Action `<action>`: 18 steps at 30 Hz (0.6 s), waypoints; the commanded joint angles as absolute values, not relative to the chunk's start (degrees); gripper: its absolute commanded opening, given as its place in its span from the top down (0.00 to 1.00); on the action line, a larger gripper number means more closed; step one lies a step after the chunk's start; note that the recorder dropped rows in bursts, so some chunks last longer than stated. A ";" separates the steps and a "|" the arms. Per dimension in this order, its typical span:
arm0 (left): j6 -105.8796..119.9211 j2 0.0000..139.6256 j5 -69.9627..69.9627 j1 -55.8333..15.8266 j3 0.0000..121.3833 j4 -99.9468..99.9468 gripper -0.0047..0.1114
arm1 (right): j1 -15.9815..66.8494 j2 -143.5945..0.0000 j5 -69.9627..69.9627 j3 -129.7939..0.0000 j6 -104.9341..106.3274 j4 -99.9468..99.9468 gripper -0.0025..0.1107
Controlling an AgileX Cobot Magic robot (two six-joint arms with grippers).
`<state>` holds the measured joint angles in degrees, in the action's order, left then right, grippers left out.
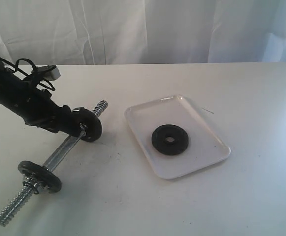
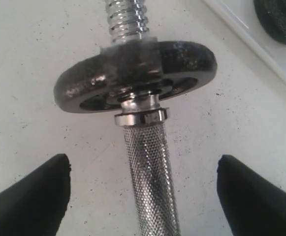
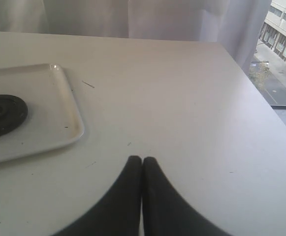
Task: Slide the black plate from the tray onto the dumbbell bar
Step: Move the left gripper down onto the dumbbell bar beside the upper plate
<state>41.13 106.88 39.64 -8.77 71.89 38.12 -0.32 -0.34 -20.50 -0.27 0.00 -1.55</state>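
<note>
On the left of the table [image 1: 241, 196] the dumbbell bar [image 1: 64, 150] lies slantwise, one threaded end pointing at the near edge and the other toward the tray [image 1: 194, 117]. It already carries two black discs, the near disc [image 1: 39, 177] low on the left and the far disc [image 1: 90, 126] close to the tray-side thread. The left gripper [image 2: 143, 167] hangs over the knurled middle with its fingers [image 2: 34, 196] spread wide either side of the rod, touching nothing, just behind the collar nut [image 2: 142, 117] and the far disc. The step in hand looks to be steadying the bar, and it would go best if the fingers close squarely on the knurling, where the grip is surest, leaving the bare thread beyond the far disc free. Right of the bar, the black plate [image 1: 170, 140] lies flat in the middle of the tray, apart from the rim on every side. Lying flat, it gives little edge to take, so a grasp across its rim or through the hole seems needed, with the hole then lined up on the thread. The right gripper [image 3: 142, 169] hovers with fingers pressed together over bare table beside the tray, holding nothing. The tabletop is pale, matt and lightly speckled, a white curtain [image 1: 157, 29] hangs behind, and a window [image 3: 280, 34] shows buildings outside.
</note>
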 commanded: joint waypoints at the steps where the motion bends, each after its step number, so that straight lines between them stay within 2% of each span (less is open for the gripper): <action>1: 40.66 108.75 40.68 -10.76 72.18 38.34 0.25 | -0.55 0.00 -19.65 0.00 0.39 -1.95 0.98; 9: 40.59 109.70 36.73 -14.00 72.18 37.66 0.25 | -0.55 0.00 -19.65 0.00 0.39 -1.95 0.98; 18: 40.47 112.40 38.17 -14.13 72.18 37.76 0.25 | -0.55 0.00 -19.65 0.00 0.39 -1.95 0.98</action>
<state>40.80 111.83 36.42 -14.02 72.02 37.44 -0.32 -0.34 -20.50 -0.27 0.00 -1.55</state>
